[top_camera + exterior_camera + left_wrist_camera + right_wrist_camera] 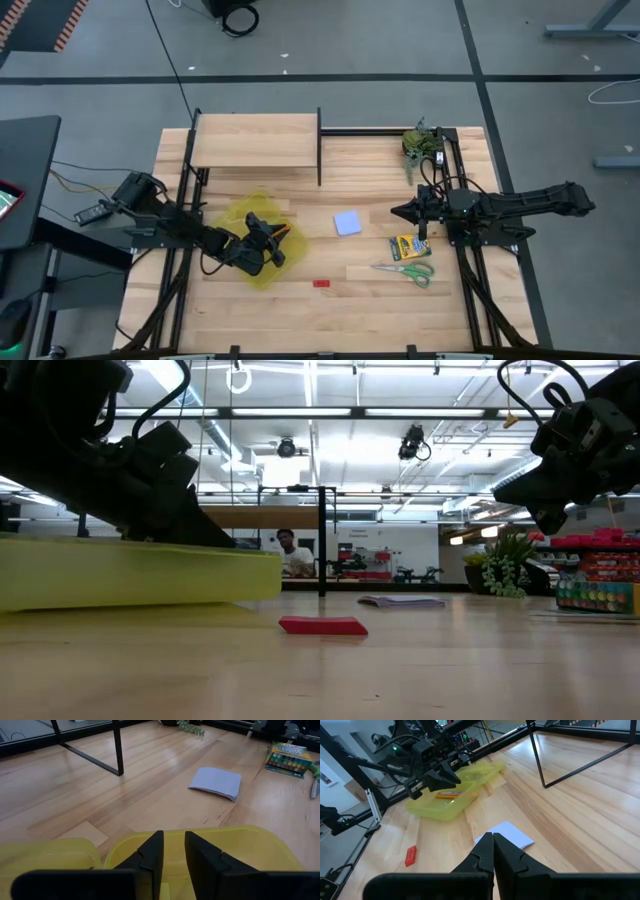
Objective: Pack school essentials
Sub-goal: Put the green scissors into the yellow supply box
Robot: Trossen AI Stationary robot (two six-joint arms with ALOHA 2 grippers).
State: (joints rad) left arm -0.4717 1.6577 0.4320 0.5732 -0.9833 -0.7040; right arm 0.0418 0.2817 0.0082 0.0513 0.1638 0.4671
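Observation:
My left gripper [270, 252] hovers over the yellow translucent pouch [240, 213], which lies flat on the table's left half. Its fingers [150, 852] stand a narrow gap apart with nothing between them. An orange pencil [449, 795] lies inside the pouch. A pale blue note pad [347, 222], a crayon box [405, 247], green-handled scissors [408, 270] and a small red eraser [321, 283] lie flat on the wood. My right gripper [396, 212] is shut and held above the table, right of the note pad.
A raised wooden shelf [255, 140] on a black frame [319, 150] stands at the far side. A leafy green clump [420, 142] sits at the far right corner. Bare wood lies between the pouch and the note pad. A person [290, 552] shows far behind the table.

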